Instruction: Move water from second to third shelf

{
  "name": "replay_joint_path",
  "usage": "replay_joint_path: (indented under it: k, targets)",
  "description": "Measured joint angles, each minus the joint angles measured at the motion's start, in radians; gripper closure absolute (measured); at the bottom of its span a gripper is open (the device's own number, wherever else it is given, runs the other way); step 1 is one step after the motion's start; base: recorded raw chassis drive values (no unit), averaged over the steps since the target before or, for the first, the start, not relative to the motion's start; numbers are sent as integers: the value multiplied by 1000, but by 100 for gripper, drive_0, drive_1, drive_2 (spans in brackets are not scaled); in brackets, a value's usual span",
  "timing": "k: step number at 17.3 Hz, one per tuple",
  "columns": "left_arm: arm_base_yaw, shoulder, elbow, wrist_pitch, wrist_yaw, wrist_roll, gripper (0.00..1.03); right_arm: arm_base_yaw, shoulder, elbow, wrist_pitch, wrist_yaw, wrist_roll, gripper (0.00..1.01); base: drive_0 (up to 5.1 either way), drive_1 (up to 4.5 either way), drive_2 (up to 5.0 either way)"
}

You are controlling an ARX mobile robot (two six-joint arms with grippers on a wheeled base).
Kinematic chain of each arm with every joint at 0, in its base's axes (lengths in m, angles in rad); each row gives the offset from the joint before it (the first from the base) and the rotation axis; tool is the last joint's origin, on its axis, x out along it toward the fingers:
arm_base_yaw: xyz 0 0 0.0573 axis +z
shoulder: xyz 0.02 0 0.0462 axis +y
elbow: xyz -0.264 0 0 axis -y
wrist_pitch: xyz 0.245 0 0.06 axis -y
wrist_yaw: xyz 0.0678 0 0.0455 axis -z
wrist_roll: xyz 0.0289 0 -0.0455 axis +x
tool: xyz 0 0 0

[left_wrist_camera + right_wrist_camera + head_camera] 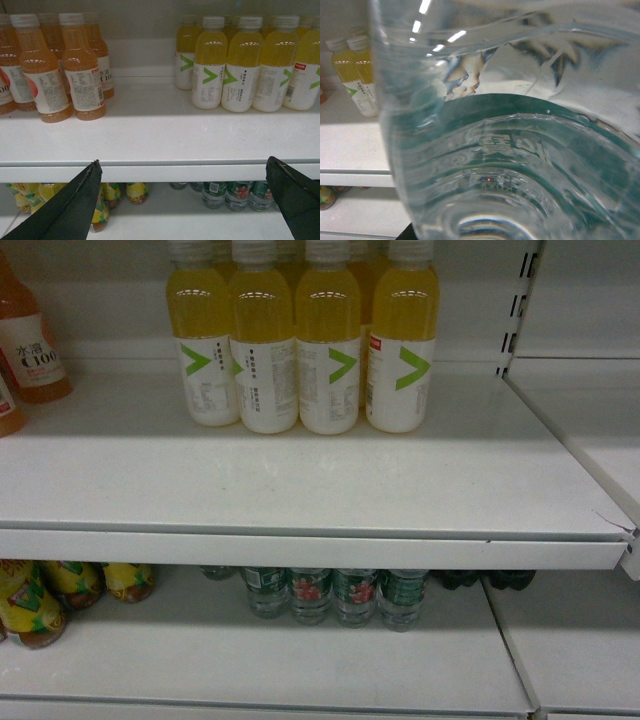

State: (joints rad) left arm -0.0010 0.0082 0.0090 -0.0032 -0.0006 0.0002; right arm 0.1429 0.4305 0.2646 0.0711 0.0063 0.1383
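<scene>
Nearest to us, the right wrist view is almost filled by the water (520, 150), a clear ribbed bottle with a green label band pressed right up against the lens. We cannot see our right gripper there, so we cannot tell how its fingers stand, though the bottle sits where a held thing would.

Our left gripper (185, 200) hangs with its two dark fingers (75, 205) wide apart and nothing between them, in front of the white shelf edge (160, 172).

Farther back, yellow juice bottles (300, 350) stand on the upper shelf (300, 480), with orange drink bottles (55, 70) to their left.

On the lower shelf (250, 650), green-labelled water bottles (335, 595) stand in a row at the back.
</scene>
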Motion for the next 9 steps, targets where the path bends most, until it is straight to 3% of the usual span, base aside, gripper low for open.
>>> replay_joint_path:
  k: [3, 9]
  targets:
    - [0, 0, 0, 0, 0, 0, 5, 0, 0, 0, 0, 0, 0, 58, 0, 0, 0]
    - [0, 0, 0, 0, 2, 0, 5, -6, 1, 0, -3, 6, 0, 58, -484, 261, 261]
